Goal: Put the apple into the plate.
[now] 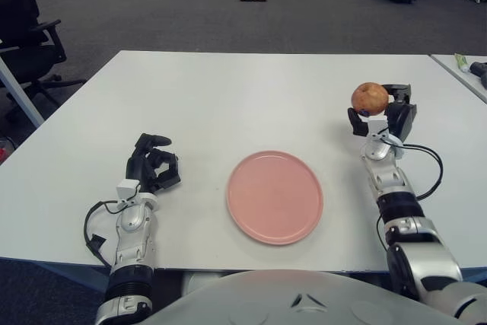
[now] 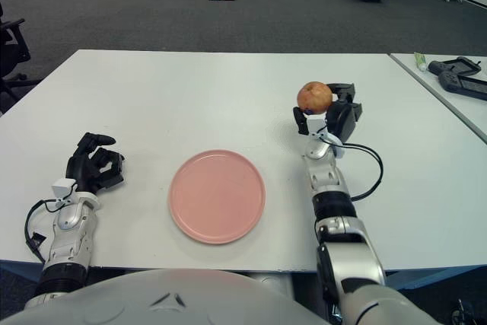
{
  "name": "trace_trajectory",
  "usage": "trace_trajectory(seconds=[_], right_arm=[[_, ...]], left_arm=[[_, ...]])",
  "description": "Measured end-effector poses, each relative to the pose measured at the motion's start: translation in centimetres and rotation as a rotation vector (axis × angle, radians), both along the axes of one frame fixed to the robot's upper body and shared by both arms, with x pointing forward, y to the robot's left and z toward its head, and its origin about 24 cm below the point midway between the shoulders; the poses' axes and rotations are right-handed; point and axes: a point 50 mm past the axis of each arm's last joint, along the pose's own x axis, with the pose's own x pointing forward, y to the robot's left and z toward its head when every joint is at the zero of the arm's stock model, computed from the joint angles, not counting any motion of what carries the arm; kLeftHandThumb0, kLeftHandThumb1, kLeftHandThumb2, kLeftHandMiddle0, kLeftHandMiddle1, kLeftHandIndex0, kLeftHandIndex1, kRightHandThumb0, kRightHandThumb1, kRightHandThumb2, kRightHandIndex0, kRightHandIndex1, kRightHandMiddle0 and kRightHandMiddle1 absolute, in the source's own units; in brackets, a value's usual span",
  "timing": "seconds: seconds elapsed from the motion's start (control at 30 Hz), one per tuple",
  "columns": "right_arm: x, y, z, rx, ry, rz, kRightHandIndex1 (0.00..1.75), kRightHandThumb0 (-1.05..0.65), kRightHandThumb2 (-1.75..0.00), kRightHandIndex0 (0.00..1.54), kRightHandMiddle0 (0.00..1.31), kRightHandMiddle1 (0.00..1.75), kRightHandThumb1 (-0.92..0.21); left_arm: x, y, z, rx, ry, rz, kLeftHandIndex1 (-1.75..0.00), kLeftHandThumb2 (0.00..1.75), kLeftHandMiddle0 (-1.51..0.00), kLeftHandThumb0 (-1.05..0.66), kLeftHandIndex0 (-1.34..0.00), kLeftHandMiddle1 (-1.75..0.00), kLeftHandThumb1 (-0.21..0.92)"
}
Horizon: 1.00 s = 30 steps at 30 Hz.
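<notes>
A reddish-yellow apple [image 1: 369, 97] is held in my right hand [image 1: 380, 114], whose fingers are curled around it, to the right of the plate and a little above the table. The pink plate [image 1: 275, 196] lies empty on the white table [image 1: 228, 97] near its front edge, in the middle. My left hand [image 1: 154, 163] shows to the left of the plate, fingers curled and holding nothing. The apple also shows in the right eye view [image 2: 314, 97], right of and beyond the plate [image 2: 217, 196].
A black office chair [image 1: 27, 32] stands off the table's far left corner. A second table [image 2: 449, 81] at the right carries a black device [image 2: 460, 74] and a small tube [image 2: 421, 61]. Small items lie on the grey floor beyond.
</notes>
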Motion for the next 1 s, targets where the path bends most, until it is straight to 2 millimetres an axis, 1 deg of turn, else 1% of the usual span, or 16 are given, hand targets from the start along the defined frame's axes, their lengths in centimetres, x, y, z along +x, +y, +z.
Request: trace_trajectory(seconds=[0.2, 0.33, 0.43, 0.53, 0.63, 0.87, 1.0], right_arm=[[-1.3, 2.6, 1.5, 0.003, -0.039, 0.214, 1.66, 0.0, -1.59, 0.84, 0.57, 1.75, -0.06], [-2.2, 4.8, 2.7, -0.006, -0.067, 0.373, 1.66, 0.0, -1.59, 0.84, 0.57, 1.75, -0.06], [-2.9, 6.4, 3.2, 0.001, -0.078, 0.465, 1.66, 0.0, -1.6, 0.84, 0.58, 1.75, -0.05], [-3.4, 7.8, 3.2, 0.008, -0.07, 0.538, 1.65, 0.0, -1.61, 0.85, 0.59, 1.75, -0.04], [-3.8, 8.7, 2.9, 0.003, -0.048, 0.592, 1.65, 0.0, -1.62, 0.86, 0.6, 1.75, -0.03], [-4.7, 10.3, 2.8, -0.024, -0.002, 0.756, 1.66, 0.0, -1.63, 0.87, 0.61, 1.75, -0.02], [-5.1, 10.9, 2.7, -0.038, 0.03, 0.849, 1.66, 0.0, -1.64, 0.87, 0.61, 1.75, -0.02]], left_arm=[[0.0, -0.1, 0.0, 0.009, 0.011, -0.001, -1.73, 1.3, -0.52, -0.01, -0.45, -1.75, 0.34], [0.0, -0.2, 0.0, 0.017, 0.015, 0.0, -1.72, 1.3, -0.52, -0.01, -0.45, -1.75, 0.34], [0.1, -0.4, 0.0, 0.026, 0.017, -0.008, -1.71, 1.3, -0.53, -0.01, -0.45, -1.75, 0.34], [0.1, -0.5, 0.0, 0.029, 0.017, -0.011, -1.71, 1.3, -0.53, -0.01, -0.46, -1.75, 0.34], [0.1, -0.6, 0.0, 0.029, 0.016, -0.015, -1.7, 1.3, -0.53, -0.01, -0.46, -1.75, 0.33], [0.1, -0.6, 0.0, 0.023, 0.014, -0.012, -1.7, 1.3, -0.53, -0.01, -0.46, -1.75, 0.34], [0.0, -0.6, 0.0, 0.02, 0.014, -0.006, -1.72, 1.3, -0.52, -0.01, -0.46, -1.75, 0.34]])
